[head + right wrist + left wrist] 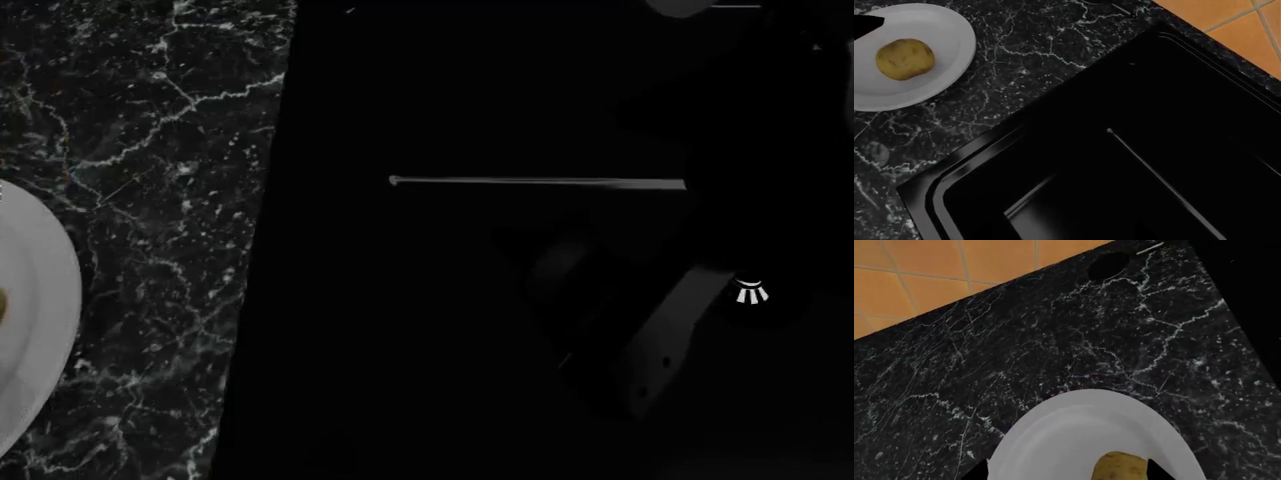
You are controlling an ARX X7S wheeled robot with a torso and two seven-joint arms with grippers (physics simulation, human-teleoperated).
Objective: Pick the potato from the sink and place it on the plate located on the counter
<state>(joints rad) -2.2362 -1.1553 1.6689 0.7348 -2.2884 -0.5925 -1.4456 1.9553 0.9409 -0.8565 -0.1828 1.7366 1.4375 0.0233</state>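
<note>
The yellow-tan potato (pixel 1121 468) (pixel 905 59) lies on the white plate (pixel 1074 435) (pixel 944 30), which rests on the black marble counter (pixel 1054 340) (pixel 1041 45). My left gripper (pixel 1066 474) hangs open just over the plate; only its two dark fingertips (pixel 1157 471) show, wide apart, with the potato close beside one of them. The head view catches the plate's edge (pixel 34 330) at far left. The black sink (pixel 1121 150) (pixel 441 330) has no potato in it. My right arm (pixel 654 330) is a dim shape over the basin, its jaws lost in the dark.
A thin pale ridge line (pixel 534 181) crosses the sink. A round dark hole (pixel 1107 265) is in the counter near its back edge. Orange wall tiles (pixel 921 270) (pixel 1241 30) rise behind the counter. The sink rim (pixel 954 175) borders the counter beside the plate.
</note>
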